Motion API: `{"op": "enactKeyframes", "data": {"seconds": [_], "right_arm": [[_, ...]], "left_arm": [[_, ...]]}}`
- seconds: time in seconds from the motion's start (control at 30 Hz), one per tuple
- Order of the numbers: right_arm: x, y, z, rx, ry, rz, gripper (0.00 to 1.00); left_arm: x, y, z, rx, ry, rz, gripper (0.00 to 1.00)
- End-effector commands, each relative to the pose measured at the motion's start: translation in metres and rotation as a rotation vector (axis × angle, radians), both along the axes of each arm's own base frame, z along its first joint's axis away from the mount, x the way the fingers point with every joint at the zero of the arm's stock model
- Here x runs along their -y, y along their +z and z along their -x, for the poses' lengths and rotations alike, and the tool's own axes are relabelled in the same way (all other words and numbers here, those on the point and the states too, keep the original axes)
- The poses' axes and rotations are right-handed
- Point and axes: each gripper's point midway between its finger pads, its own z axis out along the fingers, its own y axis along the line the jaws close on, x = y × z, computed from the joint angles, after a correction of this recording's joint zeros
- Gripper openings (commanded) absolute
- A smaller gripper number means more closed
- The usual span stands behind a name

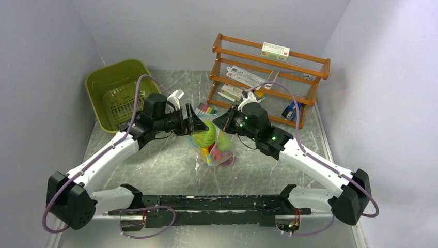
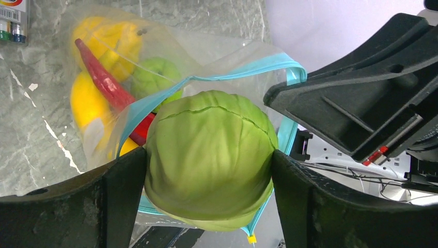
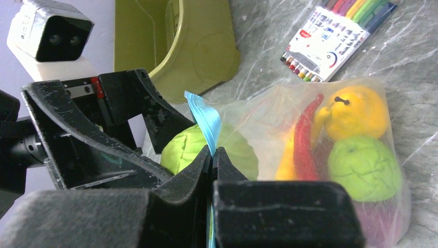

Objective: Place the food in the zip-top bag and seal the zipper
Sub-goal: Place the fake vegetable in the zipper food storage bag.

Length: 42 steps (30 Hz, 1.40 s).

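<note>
The clear zip-top bag lies mid-table, its mouth lifted between my grippers. My left gripper is opening around a pale green round piece in the bag's open mouth, inside the teal zipper strip. In the bag are a red chili, yellow pieces and a green round piece. My right gripper is shut on the zipper strip at the mouth's edge. The chili, yellow fruit and green piece show through the bag.
An olive-green tub stands at the back left. A pack of coloured markers lies behind the bag. A wooden rack with small items stands at the back right. The two grippers are close together over the bag.
</note>
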Motion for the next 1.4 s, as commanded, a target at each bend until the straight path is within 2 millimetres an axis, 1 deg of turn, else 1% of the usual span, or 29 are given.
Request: {"op": "enactKeyframes", "data": {"seconds": [0.0, 0.07, 0.27, 0.37, 0.47, 0.6, 0.83, 0.97, 1.07, 1.17, 1.3, 1.37], "right_arm": [[0.003, 0.006, -0.002, 0.032, -0.010, -0.005, 0.00], [0.004, 0.006, -0.002, 0.034, -0.011, -0.005, 0.00], [0.005, 0.003, -0.001, 0.027, -0.011, 0.001, 0.00], [0.006, 0.003, -0.001, 0.029, -0.013, 0.005, 0.00], [0.005, 0.004, -0.001, 0.031, -0.012, 0.003, 0.00], [0.006, 0.003, -0.002, 0.030, -0.017, 0.005, 0.00], [0.008, 0.003, 0.001, 0.030, -0.015, 0.004, 0.00], [0.007, 0.005, 0.001, 0.044, -0.004, 0.005, 0.00], [0.005, 0.007, 0.005, 0.056, 0.030, 0.007, 0.00], [0.000, 0.014, 0.013, 0.084, 0.104, 0.025, 0.00], [-0.006, 0.030, 0.027, 0.147, 0.229, 0.052, 0.00], [-0.009, 0.044, 0.034, 0.191, 0.294, 0.066, 0.00]], "left_arm": [[0.003, 0.032, 0.001, 0.084, -0.019, 0.040, 0.85], [0.004, 0.033, 0.002, 0.087, -0.025, 0.037, 0.90], [0.004, 0.028, 0.003, 0.088, -0.028, 0.031, 0.92], [0.005, 0.030, 0.003, 0.098, -0.027, 0.036, 0.94], [0.004, 0.034, 0.001, 0.116, -0.020, 0.025, 1.00], [0.002, 0.037, 0.000, 0.135, -0.010, 0.019, 1.00], [0.001, 0.035, -0.002, 0.137, 0.005, 0.019, 1.00], [0.001, 0.042, -0.004, 0.177, -0.011, 0.009, 0.96], [-0.003, 0.052, -0.007, 0.251, -0.028, -0.032, 0.92], [-0.010, 0.065, -0.005, 0.384, -0.079, -0.090, 0.89], [-0.020, 0.082, 0.008, 0.715, -0.220, -0.146, 0.86], [-0.029, 0.085, 0.014, 0.807, -0.229, -0.173, 0.84]]}}
